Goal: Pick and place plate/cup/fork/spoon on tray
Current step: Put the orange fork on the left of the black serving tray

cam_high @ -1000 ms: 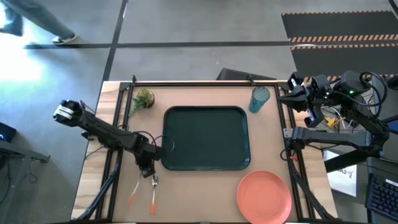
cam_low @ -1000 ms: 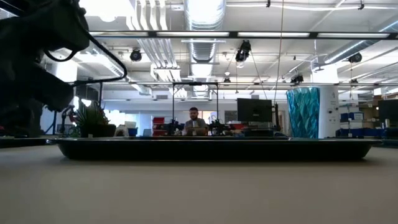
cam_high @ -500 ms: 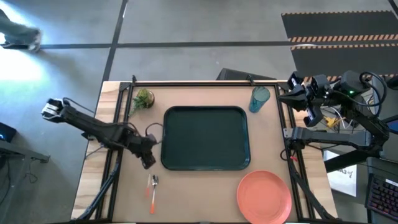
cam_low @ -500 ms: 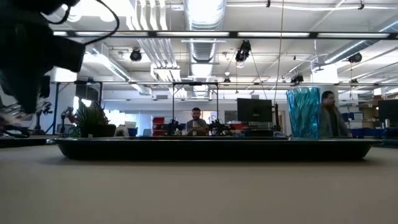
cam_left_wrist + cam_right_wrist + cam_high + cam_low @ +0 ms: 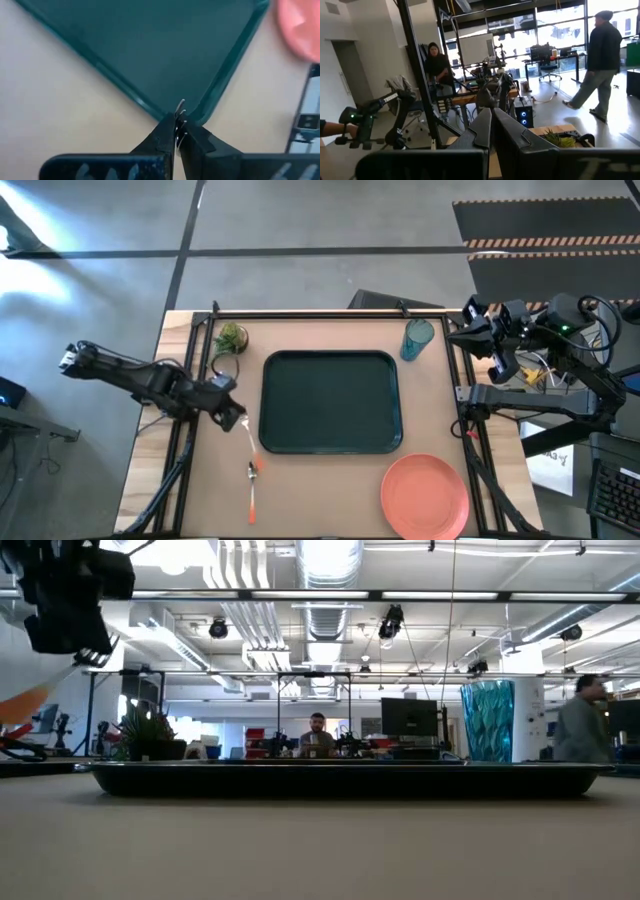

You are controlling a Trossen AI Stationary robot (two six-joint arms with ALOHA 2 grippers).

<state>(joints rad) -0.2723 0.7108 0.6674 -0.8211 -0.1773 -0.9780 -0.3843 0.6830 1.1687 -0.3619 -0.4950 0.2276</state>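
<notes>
Fork (image 5: 180, 120): your left gripper (image 5: 177, 142) has it pinched, fingers closed tight on it with the silver tines poking out past the tips. In the high view the left gripper (image 5: 232, 417) sits just off the tray's left edge, near its near-left corner, so the fork is lifted off the table and close to the tray but not yet over it.

Tray (image 5: 330, 402): it sits mid-table and nothing lies in it; the left wrist view shows only its bare dark surface (image 5: 165, 45) ahead of the tines.

Spoon (image 5: 253, 485): it lies on the table near you, on the near side of the left gripper and left of the tray, bowl end toward the tray.

Plate (image 5: 424, 496): it rests on the table at the near right, just off the tray's near-right corner.

Cup (image 5: 417, 339): it stands upright at the far right, beside the tray's far-right corner.

Right gripper (image 5: 470, 320): it waits off the table's far-right edge; its fingers look closed together with nothing between them.

Progress: you appear to be on the first of four items. None is placed yet; the fork is in hand, and spoon, plate and cup all remain.

Next, as a judgement: you need to carry the fork across the rim and release it inside.
</notes>
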